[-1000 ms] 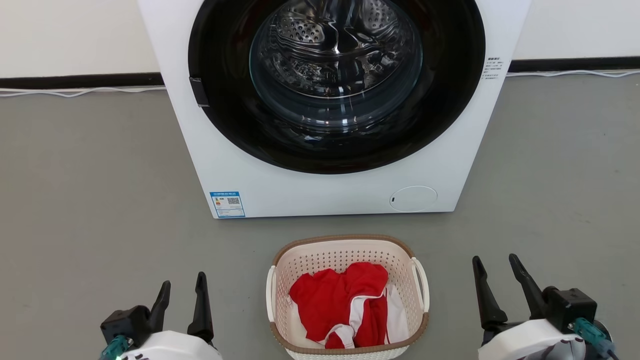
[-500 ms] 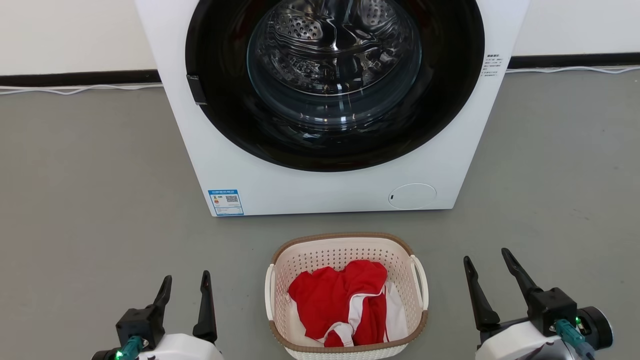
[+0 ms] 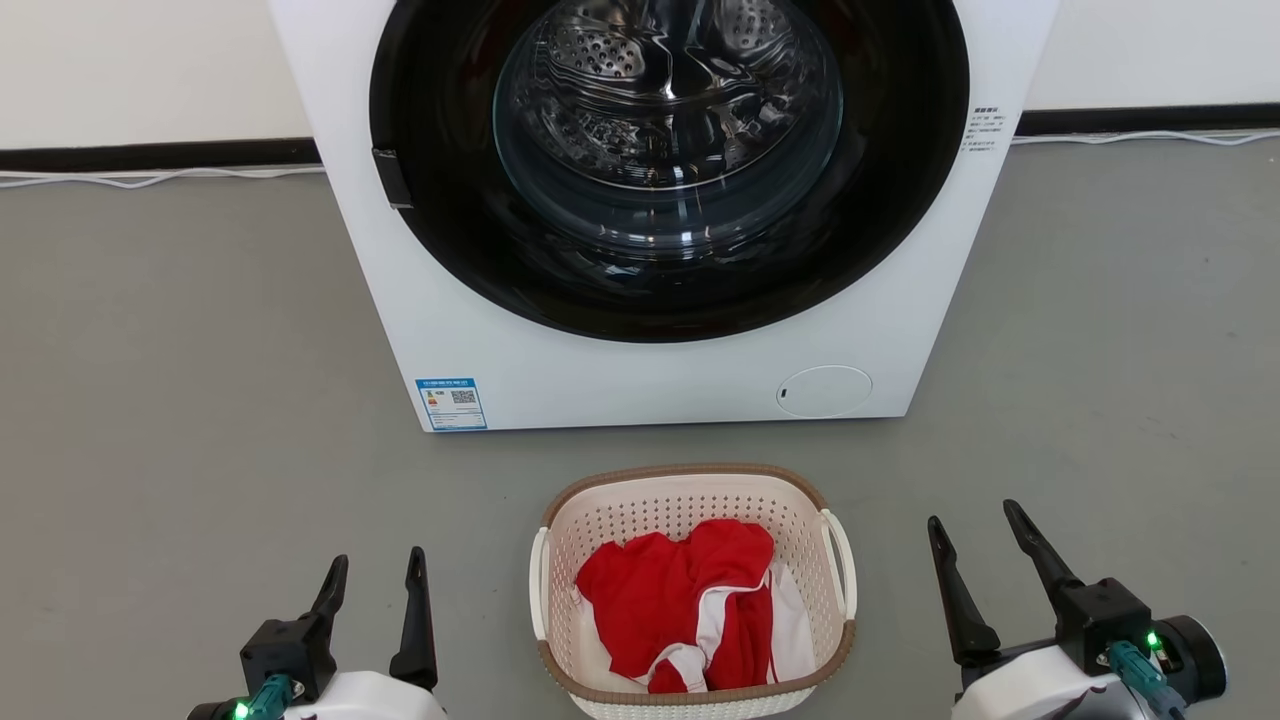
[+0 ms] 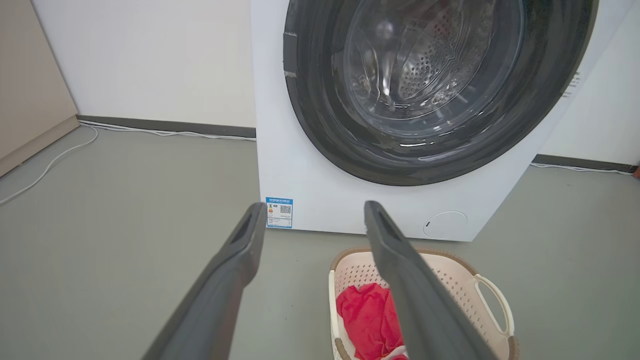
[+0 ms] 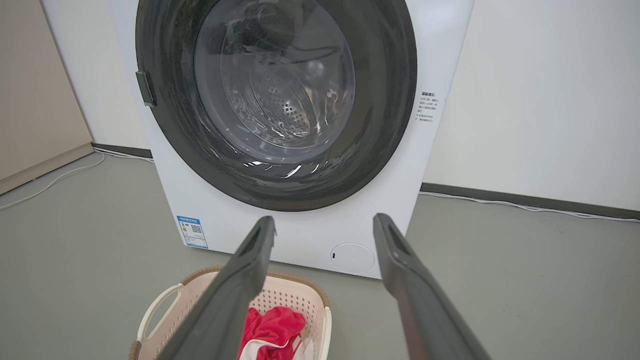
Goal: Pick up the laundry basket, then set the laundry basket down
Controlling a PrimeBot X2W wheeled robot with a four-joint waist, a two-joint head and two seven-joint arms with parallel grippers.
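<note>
Fingers (image 3: 413, 625) of the left gripper (image 3: 378, 558) stand spread apart with nothing between them at the lower left of the head view. The right gripper (image 3: 973, 515), at the lower right, holds its two dark fingers equally parted and empty. Both hover above the grey floor (image 3: 180, 420). Neither touches the laundry basket (image 3: 690, 500), which sits on the floor between them. A crumpled red garment (image 3: 660, 600) with white trim lies inside the cream perforated basket. Just beyond the basket stands a white front-loading washing machine (image 3: 620, 385). Its round, dark-rimmed door faces the robot, and the steel drum (image 3: 660, 90) shows through the glass. A blue label (image 3: 451, 403) marks the machine's lower left corner. Behind it, a white cable (image 3: 150, 182) runs along the dark baseboard (image 3: 150, 155).
</note>
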